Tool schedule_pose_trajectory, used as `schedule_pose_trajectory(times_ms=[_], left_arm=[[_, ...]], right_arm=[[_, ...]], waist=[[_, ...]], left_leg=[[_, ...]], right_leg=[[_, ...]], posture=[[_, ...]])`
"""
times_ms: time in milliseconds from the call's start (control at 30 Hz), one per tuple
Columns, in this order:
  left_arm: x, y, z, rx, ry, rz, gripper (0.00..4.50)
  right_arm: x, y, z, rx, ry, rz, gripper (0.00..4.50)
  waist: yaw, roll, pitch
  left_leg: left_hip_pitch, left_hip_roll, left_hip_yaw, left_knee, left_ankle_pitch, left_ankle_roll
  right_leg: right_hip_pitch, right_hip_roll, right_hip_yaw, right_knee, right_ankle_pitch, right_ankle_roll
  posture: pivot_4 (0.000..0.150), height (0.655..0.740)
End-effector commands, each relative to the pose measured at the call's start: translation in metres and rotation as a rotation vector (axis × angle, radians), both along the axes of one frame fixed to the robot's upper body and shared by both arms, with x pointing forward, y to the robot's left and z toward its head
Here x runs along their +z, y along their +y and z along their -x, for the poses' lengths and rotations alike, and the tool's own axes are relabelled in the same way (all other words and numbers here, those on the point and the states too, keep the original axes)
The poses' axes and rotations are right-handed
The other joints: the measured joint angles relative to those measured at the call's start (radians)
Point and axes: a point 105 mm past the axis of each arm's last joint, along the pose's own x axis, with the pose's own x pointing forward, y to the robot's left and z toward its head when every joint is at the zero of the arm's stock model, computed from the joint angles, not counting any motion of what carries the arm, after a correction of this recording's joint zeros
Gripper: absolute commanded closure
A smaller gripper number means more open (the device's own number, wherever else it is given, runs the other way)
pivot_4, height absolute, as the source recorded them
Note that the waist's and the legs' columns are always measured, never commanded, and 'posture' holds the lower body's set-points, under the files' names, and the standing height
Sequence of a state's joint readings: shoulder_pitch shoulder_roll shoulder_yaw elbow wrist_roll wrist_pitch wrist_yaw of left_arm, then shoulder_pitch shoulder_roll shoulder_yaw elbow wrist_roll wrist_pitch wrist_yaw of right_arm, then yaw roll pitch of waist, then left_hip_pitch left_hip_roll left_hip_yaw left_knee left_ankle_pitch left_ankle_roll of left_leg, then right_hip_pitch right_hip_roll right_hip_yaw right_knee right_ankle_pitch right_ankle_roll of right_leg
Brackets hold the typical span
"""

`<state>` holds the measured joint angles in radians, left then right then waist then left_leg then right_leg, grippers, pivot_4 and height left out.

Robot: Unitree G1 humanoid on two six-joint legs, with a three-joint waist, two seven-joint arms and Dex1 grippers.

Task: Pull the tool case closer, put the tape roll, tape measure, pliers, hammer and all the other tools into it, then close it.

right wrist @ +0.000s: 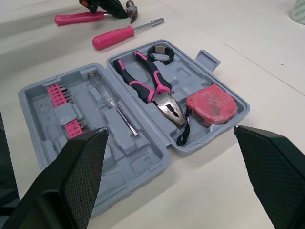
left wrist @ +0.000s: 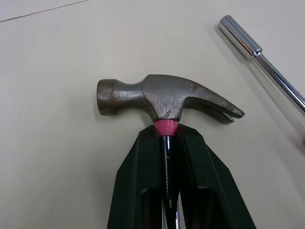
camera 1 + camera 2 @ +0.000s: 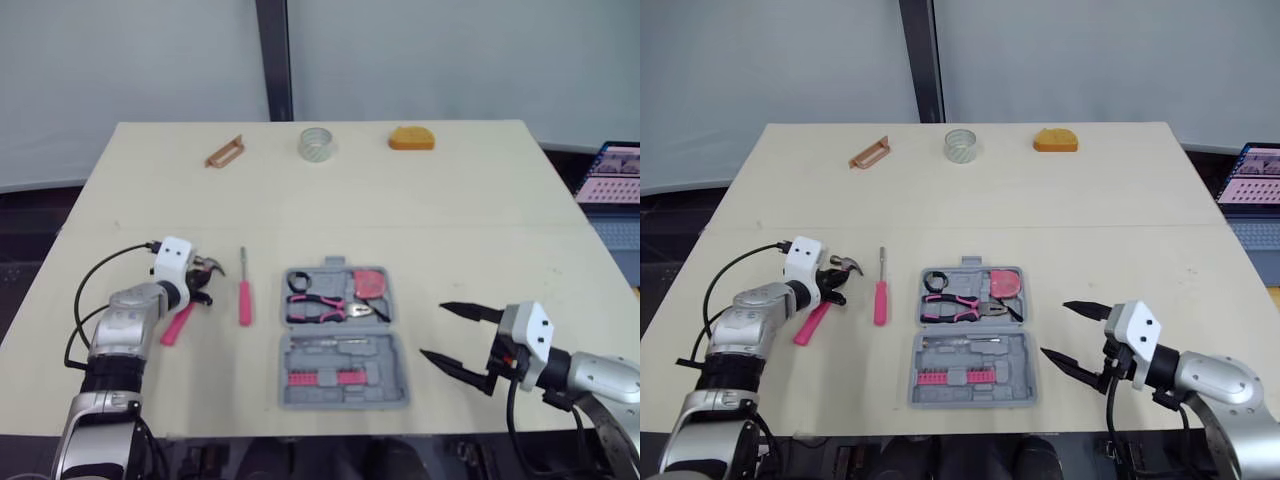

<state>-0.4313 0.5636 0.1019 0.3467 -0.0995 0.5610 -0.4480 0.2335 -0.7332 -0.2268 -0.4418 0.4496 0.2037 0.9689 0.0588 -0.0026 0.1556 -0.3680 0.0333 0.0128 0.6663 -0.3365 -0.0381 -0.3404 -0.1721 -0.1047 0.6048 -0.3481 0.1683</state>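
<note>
Hammer (image 2: 167,98) clamped (left gripper (image 2: 167,138)); case (image 1: 143,160) open

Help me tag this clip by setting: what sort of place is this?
Probably a test lab: a beige table against plain grey screens, a laptop beside it, and an open tool case laid out.

We've got our left gripper (image 2: 167,132) pinched on the hammer (image 2: 162,95) right under its steel head, with a chrome shaft (image 2: 259,51) nearby on the table (image 2: 52,162).
</note>
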Motion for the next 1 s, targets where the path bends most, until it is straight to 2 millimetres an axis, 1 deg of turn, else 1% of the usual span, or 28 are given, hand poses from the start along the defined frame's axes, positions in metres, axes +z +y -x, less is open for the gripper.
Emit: schedule_pose_trajectory(times_ms=[33,167,200,300,367,500,600,800,1000], left_arm=[[0.012,-0.013,0.013,-0.178,0.015,-0.067,4.47],[0.045,-0.03,0.025,-0.37,-0.003,-0.123,4.47],[0.049,-0.032,0.027,-0.392,-0.002,-0.131,4.47],[0.063,-0.05,0.037,-0.51,0.001,-0.158,4.47],[0.07,-0.067,0.047,-0.618,0.012,-0.178,4.47],[0.074,-0.091,0.067,-0.779,0.047,-0.221,4.47],[0.075,-0.102,0.078,-0.874,0.079,-0.284,4.47],[0.083,-0.122,0.082,-0.963,0.096,-0.349,4.47],[0.084,-0.15,0.09,-1.073,0.104,-0.385,4.47]], right_arm=[[0.006,0.002,-0.001,0.015,-0.029,-0.007,0.0],[0.007,0.003,-0.002,0.044,-0.029,-0.008,0.0],[0.007,0.003,-0.002,0.049,-0.028,-0.009,0.0],[0.007,0.006,-0.001,0.087,-0.022,-0.009,0.0],[0.006,0.009,0.001,0.123,-0.016,-0.001,0.0],[0.004,0.012,0.006,0.183,0.005,0.01,0.0],[0.001,0.011,0.007,0.206,0.016,0.025,0.0],[-0.005,0.009,0.005,0.225,0.022,0.042,0.0],[-0.007,0.005,0.009,0.229,0.028,0.059,0.0]], waist=[[-0.01,-0.001,0.001],[-0.018,-0.005,0.006],[-0.019,-0.005,0.008],[-0.019,-0.005,0.011],[-0.02,-0.005,0.013],[-0.024,-0.004,0.016],[-0.03,-0.005,0.018],[-0.031,-0.005,0.019],[-0.03,-0.006,0.02]], left_leg=[[0.0,0.0,0.0,0.0,0.0,0.0],[-0.001,0.0,0.0,-0.001,0.0,-0.001],[-0.001,0.001,0.0,-0.001,0.0,-0.001],[-0.002,0.001,0.0,-0.001,0.0,-0.001],[-0.002,0.001,0.0,-0.001,0.0,-0.001],[-0.002,0.001,0.0,-0.001,0.0,-0.001],[-0.002,0.001,0.0,-0.001,0.0,-0.001],[-0.002,0.001,0.0,0.0,0.0,-0.001],[-0.003,0.001,0.0,0.0,0.0,-0.001]], right_leg=[[0.0,0.0,0.0,0.0,0.0,0.0],[-0.001,0.0,0.0,0.0,0.0,0.0],[-0.002,0.0,0.0,0.0,0.0,0.0],[-0.002,0.0,0.0,0.0,0.0,0.0],[-0.002,0.0,0.0,0.0,0.0,0.0],[-0.002,0.0,0.0,0.0,0.0,0.0],[-0.002,0.0,0.0,0.0,0.0,0.0],[-0.002,0.0,0.0,0.0,0.0,0.0],[-0.002,0.0,0.0,0.0,0.0,0.0]], posture=[[0.15,0.74],[0.15,0.74],[0.15,0.74],[0.15,0.74],[0.15,0.74],[0.15,0.74],[0.15,0.74],[0.15,0.74],[0.15,0.74]])
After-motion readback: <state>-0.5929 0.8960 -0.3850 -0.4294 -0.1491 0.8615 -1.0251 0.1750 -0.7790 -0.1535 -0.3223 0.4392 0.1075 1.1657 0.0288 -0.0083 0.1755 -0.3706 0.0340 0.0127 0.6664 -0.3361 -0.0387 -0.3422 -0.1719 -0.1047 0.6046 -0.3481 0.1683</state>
